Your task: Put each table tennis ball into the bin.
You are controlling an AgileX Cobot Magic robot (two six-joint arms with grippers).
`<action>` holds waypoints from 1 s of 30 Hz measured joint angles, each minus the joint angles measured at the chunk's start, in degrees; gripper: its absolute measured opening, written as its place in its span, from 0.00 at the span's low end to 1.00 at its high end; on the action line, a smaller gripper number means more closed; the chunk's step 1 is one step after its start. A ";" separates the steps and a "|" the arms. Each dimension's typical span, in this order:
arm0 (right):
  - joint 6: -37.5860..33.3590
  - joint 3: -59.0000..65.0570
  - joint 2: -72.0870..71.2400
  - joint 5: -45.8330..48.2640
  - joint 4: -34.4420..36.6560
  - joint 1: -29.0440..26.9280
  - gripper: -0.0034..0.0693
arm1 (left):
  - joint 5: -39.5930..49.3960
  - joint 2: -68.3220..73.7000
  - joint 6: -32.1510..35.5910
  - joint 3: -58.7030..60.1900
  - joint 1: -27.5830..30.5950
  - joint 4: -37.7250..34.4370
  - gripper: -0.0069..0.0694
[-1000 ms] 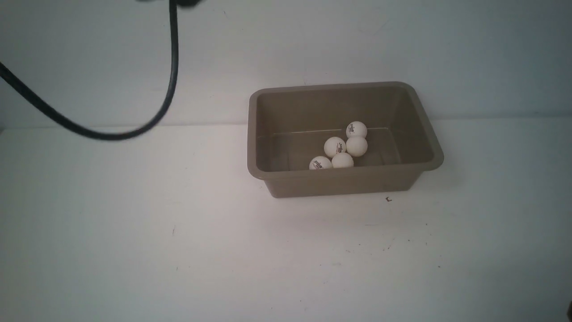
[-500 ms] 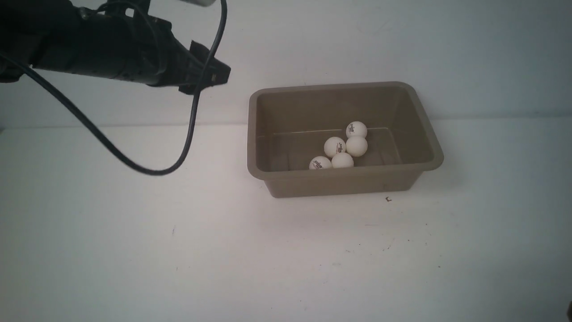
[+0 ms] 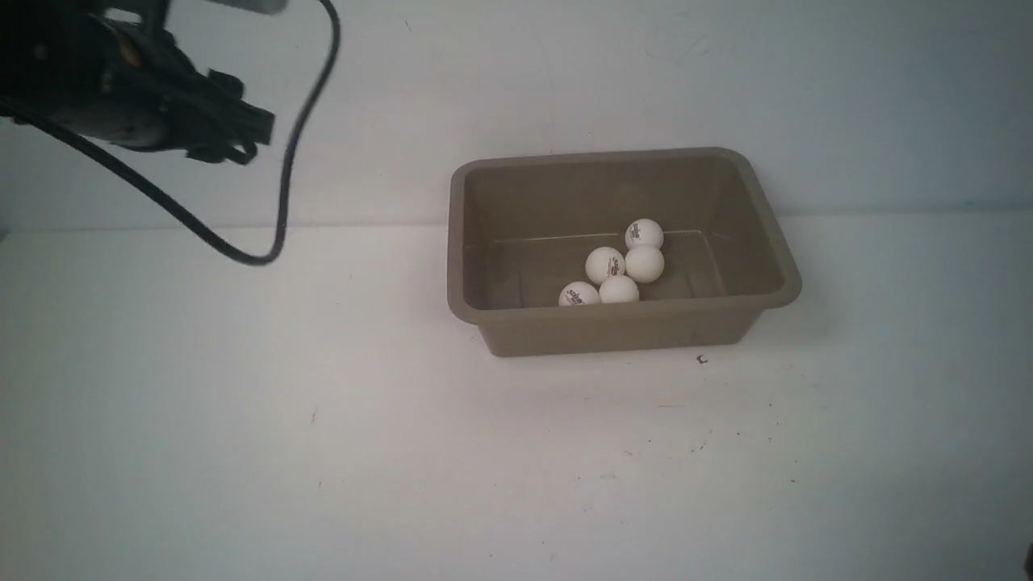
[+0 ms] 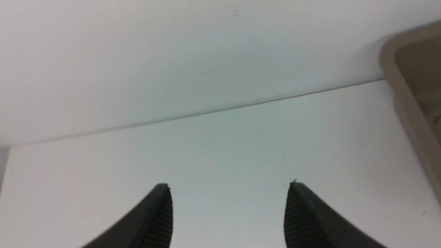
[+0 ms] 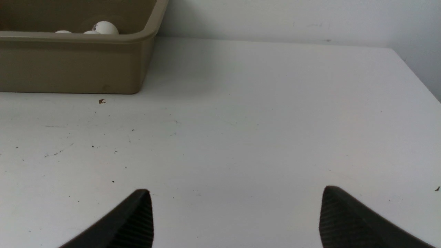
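Both tools, left [image 4: 228, 203] and right [image 5: 237, 206], stand apart and unloaded; five balls [image 3: 644, 264] seemingly fill the job, so I'd retreat toward seven o'clock, clearing the bin [image 3: 625, 315].

Five small, round, matte white table tennis balls [image 3: 644, 264] lie together inside the rectangular grey-brown plastic bin [image 3: 617, 329], which has rounded corners, a flared rim and sloping walls. The bin stands upright and open on the white worktop [image 3: 323, 363]. In the front view the balls form a loose, bent line in the bin's middle part. The farthest ball bears a small dark printed logo; a ball with no visible print is just in front of it. Another printed ball is beside that one, to its left. Nearest the front wall are a plain-looking ball and, left of it, a printed one, both partly hidden by the rim.
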 joint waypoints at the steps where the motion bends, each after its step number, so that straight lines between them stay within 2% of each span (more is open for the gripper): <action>1: 0.00 0.00 0.00 0.00 0.00 0.00 0.86 | 1.64 -1.76 -2.33 1.12 0.00 1.26 0.61; 3: 0.00 0.00 0.00 0.00 0.00 0.00 0.86 | 3.69 -7.48 -4.46 4.93 0.00 1.66 0.61; 5: 0.00 0.00 0.00 0.00 0.00 0.00 0.86 | 3.10 -12.07 -3.26 9.57 0.00 0.89 0.61; 12: -0.78 0.00 0.00 0.00 0.00 0.00 0.86 | -10.53 -34.60 8.18 32.72 0.00 -6.44 0.61; 16: -1.34 0.00 0.00 0.00 0.00 0.00 0.86 | -16.39 -47.27 10.84 46.98 0.21 -7.27 0.61; 19: -1.38 0.00 0.00 0.00 0.00 0.00 0.86 | -19.58 -56.05 11.55 58.02 2.81 -8.88 0.61; 25: -1.38 0.00 0.00 0.00 0.00 0.00 0.86 | -22.10 -67.63 15.63 70.36 7.84 -15.01 0.61; 27: -1.38 0.00 0.00 0.00 0.00 0.00 0.86 | -23.12 -72.24 18.79 74.64 8.72 -18.55 0.61; 30: -1.38 0.00 0.00 0.00 0.00 0.00 0.86 | -24.01 -76.26 20.93 77.79 9.09 -19.95 0.61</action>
